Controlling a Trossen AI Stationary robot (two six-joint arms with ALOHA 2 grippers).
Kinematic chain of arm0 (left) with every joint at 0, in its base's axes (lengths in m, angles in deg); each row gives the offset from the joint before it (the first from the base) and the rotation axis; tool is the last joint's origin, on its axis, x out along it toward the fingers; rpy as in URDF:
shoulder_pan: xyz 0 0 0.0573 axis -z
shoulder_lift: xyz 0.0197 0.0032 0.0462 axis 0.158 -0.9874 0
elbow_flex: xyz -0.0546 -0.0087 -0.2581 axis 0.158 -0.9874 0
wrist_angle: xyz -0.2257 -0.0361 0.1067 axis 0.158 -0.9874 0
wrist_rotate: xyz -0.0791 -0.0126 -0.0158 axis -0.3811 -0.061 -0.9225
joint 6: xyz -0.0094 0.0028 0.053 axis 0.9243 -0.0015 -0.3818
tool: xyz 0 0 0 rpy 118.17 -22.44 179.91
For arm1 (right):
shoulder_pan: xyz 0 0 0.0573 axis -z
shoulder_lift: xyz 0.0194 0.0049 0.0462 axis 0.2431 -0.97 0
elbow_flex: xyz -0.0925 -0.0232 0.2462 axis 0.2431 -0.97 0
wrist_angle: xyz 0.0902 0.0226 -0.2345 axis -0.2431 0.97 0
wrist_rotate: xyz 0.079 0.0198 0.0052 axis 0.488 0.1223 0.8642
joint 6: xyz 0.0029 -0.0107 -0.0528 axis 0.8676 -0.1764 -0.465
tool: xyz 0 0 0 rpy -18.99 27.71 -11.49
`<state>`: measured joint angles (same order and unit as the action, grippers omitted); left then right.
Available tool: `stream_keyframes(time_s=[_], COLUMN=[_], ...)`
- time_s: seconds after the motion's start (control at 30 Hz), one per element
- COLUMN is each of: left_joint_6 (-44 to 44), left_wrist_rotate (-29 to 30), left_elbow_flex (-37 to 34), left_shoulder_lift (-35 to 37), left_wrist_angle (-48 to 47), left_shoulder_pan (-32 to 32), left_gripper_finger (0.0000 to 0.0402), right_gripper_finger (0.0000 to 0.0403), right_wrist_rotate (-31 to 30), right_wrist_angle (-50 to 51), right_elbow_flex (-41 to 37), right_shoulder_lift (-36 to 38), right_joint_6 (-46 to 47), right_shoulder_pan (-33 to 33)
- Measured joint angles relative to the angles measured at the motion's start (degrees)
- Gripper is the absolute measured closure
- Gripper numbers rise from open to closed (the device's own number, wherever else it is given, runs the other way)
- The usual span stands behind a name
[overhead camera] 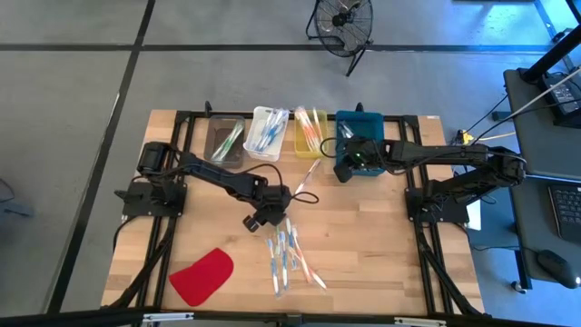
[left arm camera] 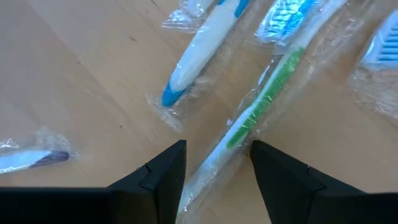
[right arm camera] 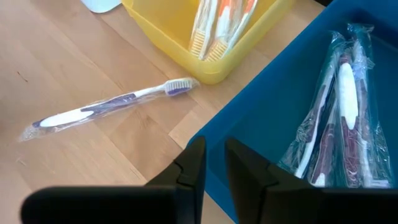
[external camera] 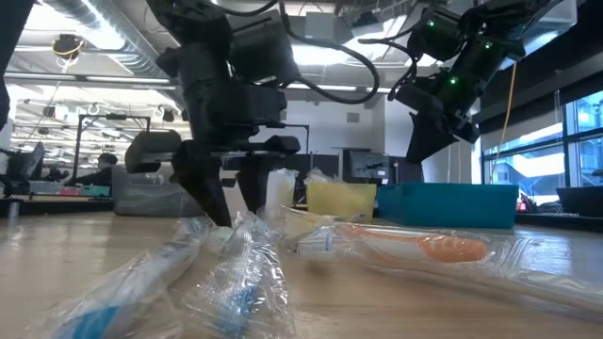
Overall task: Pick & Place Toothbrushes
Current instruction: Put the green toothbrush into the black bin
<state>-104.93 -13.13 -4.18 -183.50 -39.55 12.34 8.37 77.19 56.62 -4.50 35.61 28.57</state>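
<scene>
The left gripper [left arm camera: 214, 168] hangs low over the loose pile of wrapped toothbrushes [overhead camera: 289, 257] in the lower middle of the high view, and its jaws stand apart with one brush lying right between them. That green-and-white toothbrush [left arm camera: 261, 106] runs its long axis straight out from the gap between the jaws, handle end nearest the fingers, bristle end farther off toward the upper right of the left wrist view; so the jaws straddle it across its width, which looks to me like the right way round for a pinch, though they have not yet clenched on it. It is thin, sealed in a crinkly clear sleeve, white with a green grip section. A blue-and-white toothbrush [left arm camera: 199, 56] lies just beside it, roughly parallel, and could get caught in the same pinch. The left arm is plainly the nearer one. The right gripper [right arm camera: 214, 177] is well apart, at the top right of the worktop [overhead camera: 381, 245] over the edge of the blue bin [overhead camera: 372, 123], its jaws nearly together with nothing between them. A purple toothbrush [right arm camera: 106, 109] lies on the wood beside the yellow bin [right arm camera: 168, 37].
</scene>
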Motion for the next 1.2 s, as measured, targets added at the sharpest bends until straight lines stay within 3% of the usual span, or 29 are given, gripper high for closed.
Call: stream_keyframes(time_s=[0.53, 0.77, 1.2], left_joint_6=[0.37, 1.05, 13.84], left_wrist_rotate=[0.33, 3.74, 6.23], left_elbow_flex=[-0.20, -0.21, -0.68], left_shoulder_lift=[0.00, 0.31, 9.62], left_wrist_angle=[-4.01, -5.67, -11.13], left_shoulder_pan=[0.43, 1.46, 2.38], left_gripper_finger=[0.0366, 0.0371, 0.0374], right_gripper_finger=[0.0357, 0.0359, 0.0332], right_wrist_rotate=[0.00, -0.26, -0.17], right_wrist_angle=[0.03, 0.04, 0.03], right_elbow_flex=[0.00, 0.00, 0.02], right_shoulder_lift=[0.00, 0.00, 0.00], right_joint_6=[0.76, 1.49, 1.89], right_shoulder_pan=[-2.71, -3.78, -3.94])
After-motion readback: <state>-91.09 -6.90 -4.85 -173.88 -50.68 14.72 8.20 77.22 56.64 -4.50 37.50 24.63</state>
